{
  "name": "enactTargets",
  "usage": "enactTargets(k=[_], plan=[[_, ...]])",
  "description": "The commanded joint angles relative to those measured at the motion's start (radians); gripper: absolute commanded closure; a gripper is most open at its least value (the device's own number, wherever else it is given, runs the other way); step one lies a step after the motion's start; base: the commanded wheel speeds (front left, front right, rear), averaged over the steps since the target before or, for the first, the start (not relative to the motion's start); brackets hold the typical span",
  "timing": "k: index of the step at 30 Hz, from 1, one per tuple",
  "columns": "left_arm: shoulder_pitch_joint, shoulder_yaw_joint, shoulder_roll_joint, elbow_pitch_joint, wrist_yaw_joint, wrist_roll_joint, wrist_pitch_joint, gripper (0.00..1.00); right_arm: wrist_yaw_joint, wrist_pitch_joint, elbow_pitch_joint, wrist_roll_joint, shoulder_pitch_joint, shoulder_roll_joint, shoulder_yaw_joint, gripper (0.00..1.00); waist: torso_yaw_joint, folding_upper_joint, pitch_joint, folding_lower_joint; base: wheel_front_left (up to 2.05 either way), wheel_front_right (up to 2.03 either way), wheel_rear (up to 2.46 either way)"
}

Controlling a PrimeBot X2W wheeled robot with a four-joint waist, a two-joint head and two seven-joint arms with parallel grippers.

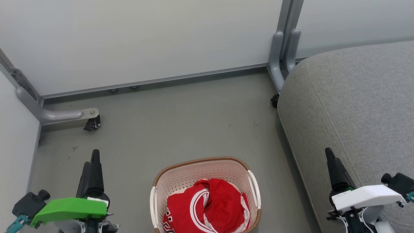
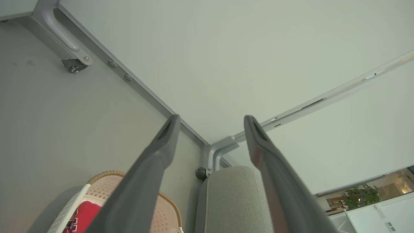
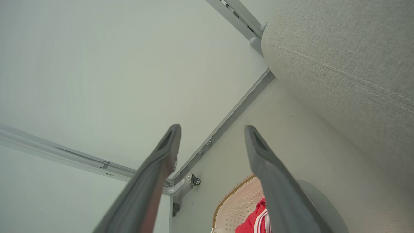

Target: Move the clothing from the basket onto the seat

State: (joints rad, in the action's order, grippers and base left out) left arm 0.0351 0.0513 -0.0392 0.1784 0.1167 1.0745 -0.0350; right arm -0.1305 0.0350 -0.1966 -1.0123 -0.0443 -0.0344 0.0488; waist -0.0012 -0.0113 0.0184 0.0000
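clothing (image 1: 207,207), red with white trim, lies bunched in the basket (image 1: 181,176), which stands on the grey floor (image 1: 194,123) between the two grippers. part of a black, white-edged marking shows on the fabric at the basket's near left corner.

the left gripper (image 2: 211,119) hangs to the left of the basket, apart from it. its two dark fingers (image 2: 152,168) are spread wide with nothing between them. in its wrist view the basket's brown rim and a patch of red sit low, beside the left finger.

the right gripper (image 3: 212,127) is spread just as wide and is empty. it hovers to the right of the basket, by the left edge of the seat (image 1: 355,106). from this hand the basket lies to its left and lower. the seat's grey fabric, with its stitched seam, runs ahead of it and out to its right. in the right wrist view the basket's perforated wall and a fold of red with white stripes show beside the right finger.

a green cover (image 1: 69,208) sits on the left wrist and a white cover (image 1: 365,195) on the right. ahead of both hands, pale partition panels (image 1: 145,38) close off the floor. a grey foot with a small black caster (image 1: 93,123) stands ahead of the left gripper, well apart from it.
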Motion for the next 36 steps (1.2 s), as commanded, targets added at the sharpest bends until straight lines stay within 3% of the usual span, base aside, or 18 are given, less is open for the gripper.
enactTargets(k=[1, 20, 36], plan=[[0.004, -0.007, -0.007, -0.026, -0.005, -0.046, -0.012, 0.0, -0.001, 0.011, 0.026, 0.046, 0.002, -0.009, -0.004, 0.0, 0.0, 0.0032, 0.001, 0.0, 0.0, 0.0, 0.0], [-0.021, -0.063, -0.009, -0.084, -0.019, -0.337, -0.077, 0.0, 0.0, 0.077, 0.091, 0.343, 0.022, -0.012, -0.055, 0.0, -0.002, 0.005, 0.004, 0.0, 0.0, 0.0, 0.0], [-0.055, -0.099, -0.011, -0.086, -0.013, -0.51, -0.121, 0.0, 0.0, 0.121, 0.111, 0.542, 0.045, -0.014, -0.104, 0.0, -0.005, 0.0064, -0.012, 0.0, 0.0, 0.0, 0.0]])
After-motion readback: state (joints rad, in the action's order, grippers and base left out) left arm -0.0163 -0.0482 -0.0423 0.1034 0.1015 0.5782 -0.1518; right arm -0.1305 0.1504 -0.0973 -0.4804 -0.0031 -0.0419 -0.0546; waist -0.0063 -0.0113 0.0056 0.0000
